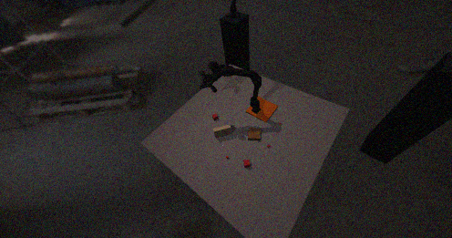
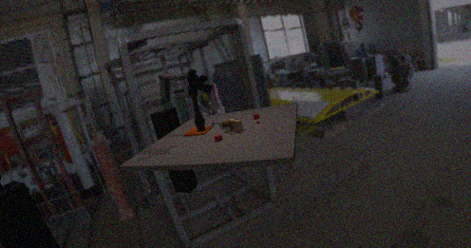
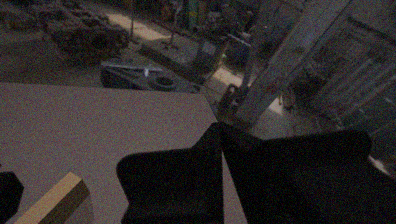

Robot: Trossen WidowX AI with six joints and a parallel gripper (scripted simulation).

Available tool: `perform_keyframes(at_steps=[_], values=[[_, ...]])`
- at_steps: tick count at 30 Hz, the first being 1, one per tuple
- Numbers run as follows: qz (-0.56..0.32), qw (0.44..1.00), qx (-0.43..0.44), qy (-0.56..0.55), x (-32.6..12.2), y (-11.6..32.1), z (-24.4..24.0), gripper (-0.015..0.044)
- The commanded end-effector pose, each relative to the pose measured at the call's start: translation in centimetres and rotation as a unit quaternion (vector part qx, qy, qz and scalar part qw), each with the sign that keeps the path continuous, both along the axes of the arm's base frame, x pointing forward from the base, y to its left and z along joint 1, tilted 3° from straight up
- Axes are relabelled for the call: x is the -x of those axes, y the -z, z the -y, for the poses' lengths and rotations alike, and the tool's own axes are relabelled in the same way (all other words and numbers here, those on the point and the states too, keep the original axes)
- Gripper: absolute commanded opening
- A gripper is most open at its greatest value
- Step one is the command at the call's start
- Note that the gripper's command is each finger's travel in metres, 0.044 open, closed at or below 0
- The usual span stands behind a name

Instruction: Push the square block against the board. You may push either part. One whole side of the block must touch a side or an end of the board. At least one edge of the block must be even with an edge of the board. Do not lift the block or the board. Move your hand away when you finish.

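Note:
The square block, orange-brown, lies on the table in front of the arm's base. The board, a pale wooden piece with a light top strip, lies left of the block in the top view, with a clear gap between them. In the exterior view a pale wooden piece shows; the parts overlap too much there to tell apart. My gripper is shut and empty, raised above the table and apart from both parts. The block is not visible in the wrist view.
The arm stands on an orange base plate. A red cube lies behind the board, another red cube in front of the block. Small red bits lie nearby. The table is dimly lit.

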State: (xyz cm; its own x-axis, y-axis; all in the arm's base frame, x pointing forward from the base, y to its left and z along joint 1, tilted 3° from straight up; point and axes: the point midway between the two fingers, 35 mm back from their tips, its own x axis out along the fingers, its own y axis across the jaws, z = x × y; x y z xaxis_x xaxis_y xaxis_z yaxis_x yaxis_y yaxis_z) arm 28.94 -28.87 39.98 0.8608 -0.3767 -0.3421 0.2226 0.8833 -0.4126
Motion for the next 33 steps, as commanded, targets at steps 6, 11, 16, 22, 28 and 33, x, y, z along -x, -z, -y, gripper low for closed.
perform_keyframes(at_steps=[6,11,16,22,28,33], values=[[-0.098,0.994,-0.018,-0.043,-3.0,5.1,-1.7,0.0000],[-0.155,0.985,-0.024,-0.072,-4.3,7.9,-3.1,0.0000],[-0.213,0.971,-0.027,-0.105,-5.4,10.7,-4.8,0.0000],[-0.283,0.947,-0.026,-0.149,-6.2,13.8,-7.0,0.0000],[-0.349,0.916,-0.022,-0.196,-6.7,16.6,-9.4,0.0000],[-0.401,0.885,-0.015,-0.236,-6.8,18.7,-11.5,0.0000]])
